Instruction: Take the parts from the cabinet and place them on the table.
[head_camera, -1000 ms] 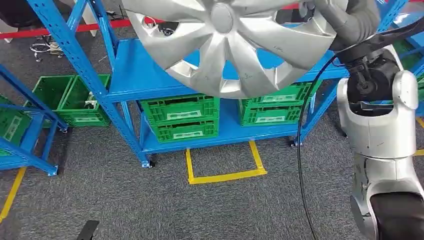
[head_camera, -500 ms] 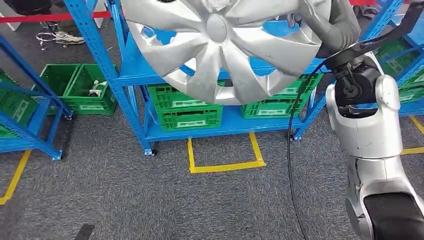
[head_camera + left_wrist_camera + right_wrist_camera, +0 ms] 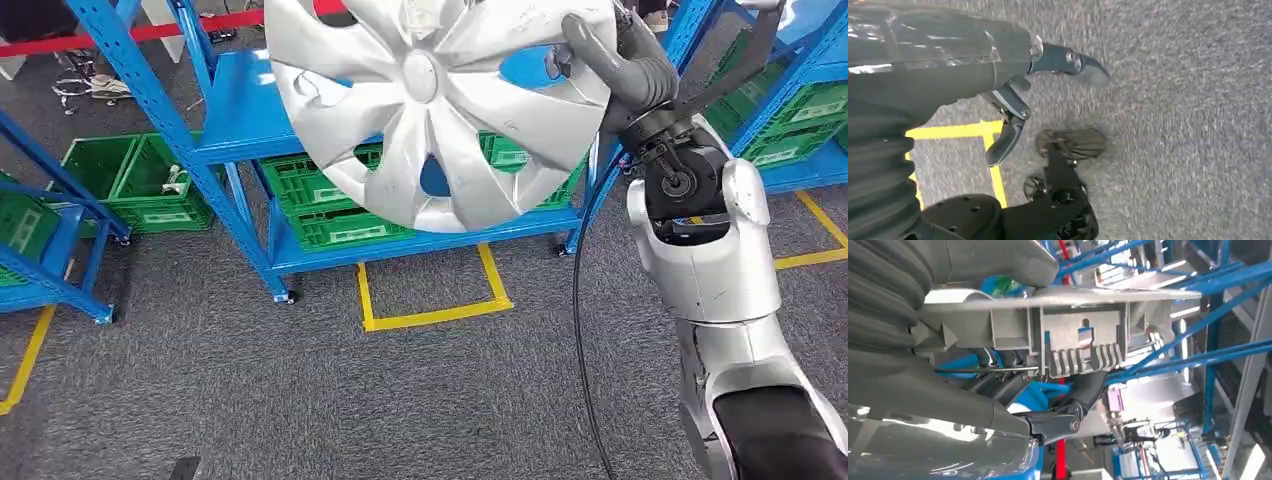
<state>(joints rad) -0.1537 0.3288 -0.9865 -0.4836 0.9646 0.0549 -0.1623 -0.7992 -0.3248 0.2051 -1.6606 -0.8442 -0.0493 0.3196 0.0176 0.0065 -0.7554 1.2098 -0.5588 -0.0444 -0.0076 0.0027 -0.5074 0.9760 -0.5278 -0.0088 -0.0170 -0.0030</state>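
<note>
A large silver hubcap (image 3: 430, 100) with curved spokes hangs in the air in front of the blue shelving, high in the head view. My right hand (image 3: 612, 58) grips its right rim, arm raised. In the right wrist view the thick grey thumb (image 3: 978, 260) lies over the hubcap's rim (image 3: 1073, 335) and dark fingers curl under its ribbed back side. My left hand (image 3: 1018, 95) hangs over the grey carpet, fingers apart, holding nothing.
Blue metal shelving (image 3: 235, 115) stands ahead with green crates (image 3: 330, 225) on its bottom shelf. More green crates (image 3: 140, 185) sit on the floor at left, and another blue rack (image 3: 60, 270) at far left. A yellow tape square (image 3: 430, 315) marks the carpet. A black cable (image 3: 578, 330) hangs by my right arm.
The whole picture has shifted, so the camera has moved. The hubcap stays in my right hand and now sits a little further left and more tilted in the view.
</note>
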